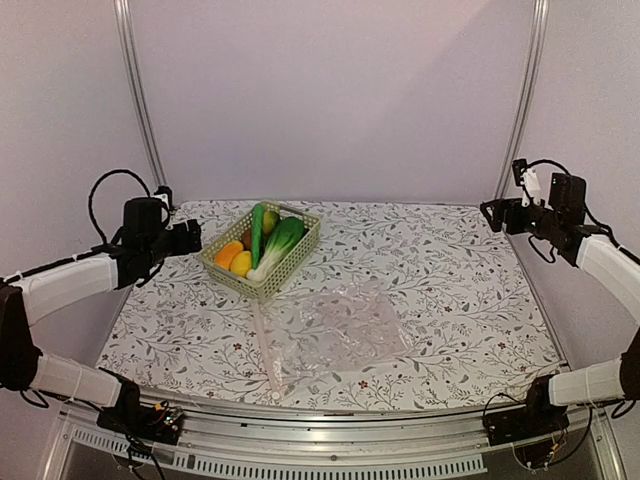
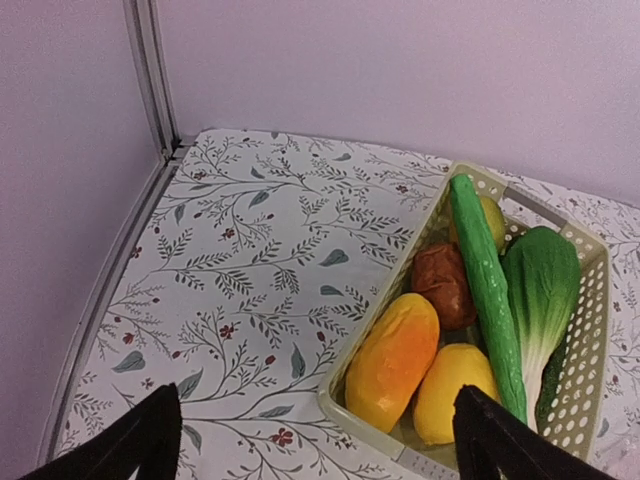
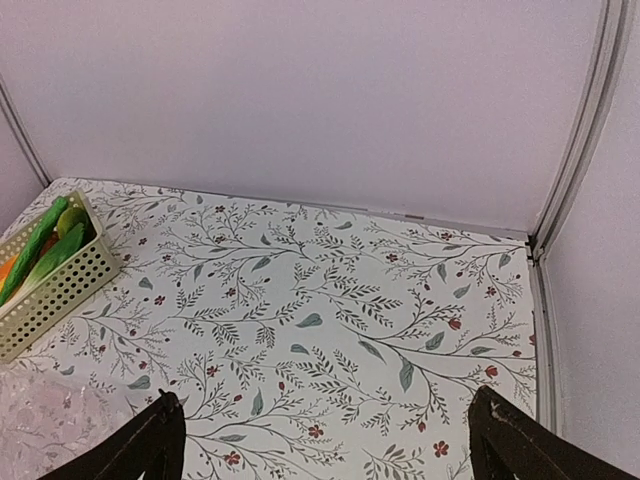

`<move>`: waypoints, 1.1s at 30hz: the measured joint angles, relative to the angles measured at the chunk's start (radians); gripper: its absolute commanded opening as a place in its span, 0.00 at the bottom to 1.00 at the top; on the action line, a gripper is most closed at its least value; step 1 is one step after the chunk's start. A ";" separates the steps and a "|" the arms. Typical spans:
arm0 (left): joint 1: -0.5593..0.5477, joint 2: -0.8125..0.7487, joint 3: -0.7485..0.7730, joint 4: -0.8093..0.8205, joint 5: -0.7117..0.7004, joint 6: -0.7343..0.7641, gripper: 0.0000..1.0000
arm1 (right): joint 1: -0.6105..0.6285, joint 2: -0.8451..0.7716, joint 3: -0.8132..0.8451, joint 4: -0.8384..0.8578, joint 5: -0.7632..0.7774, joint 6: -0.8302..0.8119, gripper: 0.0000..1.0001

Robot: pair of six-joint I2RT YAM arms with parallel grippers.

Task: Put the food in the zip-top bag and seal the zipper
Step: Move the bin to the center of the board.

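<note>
On the top camera I see the flower-patterned table with a pale green lattice plastic basket toward its far left. The toy food sits inside it: a long green cucumber, a white-stemmed green bok choy, an orange piece and a yellow piece. The clear crinkly rectangular zip-top bag lies flat just beside the basket, on the side nearer the arms. Its narrow pale zipper strip runs along its left edge. The left gripper hangs just left of the basket; the right gripper hangs over the far right edge.

My left wrist camera shows the dark left fingers spread wide with nothing between them. The basket is to their right, and in it a brown piece and a yellow-green piece lie by the cucumber.

On the right wrist camera the right fingers are spread too, over bare cloth, with the basket at the left edge.
</note>
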 measured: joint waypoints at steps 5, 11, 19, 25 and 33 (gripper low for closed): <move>0.022 -0.039 -0.021 0.083 0.117 0.005 0.73 | -0.021 0.027 -0.035 0.010 -0.121 -0.034 0.99; 0.014 -0.076 -0.025 0.177 0.279 0.023 0.67 | -0.030 0.034 -0.070 0.021 -0.265 -0.088 0.99; -0.166 0.056 0.143 0.074 0.292 0.037 0.65 | -0.033 0.036 -0.107 0.034 -0.332 -0.179 0.92; -0.296 0.213 0.261 -0.095 0.249 0.023 0.52 | -0.030 0.060 -0.106 0.014 -0.417 -0.235 0.91; -0.332 0.375 0.405 -0.256 0.189 -0.023 0.43 | -0.029 0.063 -0.106 -0.006 -0.483 -0.255 0.88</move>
